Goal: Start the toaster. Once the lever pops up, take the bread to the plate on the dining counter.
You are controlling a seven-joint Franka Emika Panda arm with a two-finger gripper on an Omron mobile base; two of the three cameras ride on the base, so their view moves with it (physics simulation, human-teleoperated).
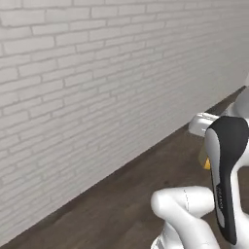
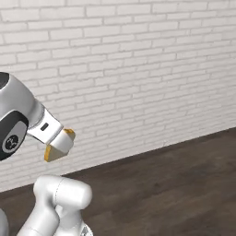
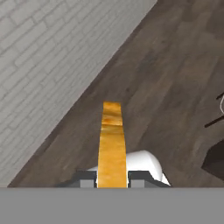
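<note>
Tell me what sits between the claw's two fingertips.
In the hand view, the square tan bread slice with a golden-brown crust stands edge-on between the claw's fingertips, which are shut on it. Nothing else is there.

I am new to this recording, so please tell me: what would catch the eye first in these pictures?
The bread, seen edge-on in the hand view, sits clamped between the gripper fingers, over dark wood floor. Behind it, a white brick wall spans both base views, with the robot's white arm low in front.
</note>
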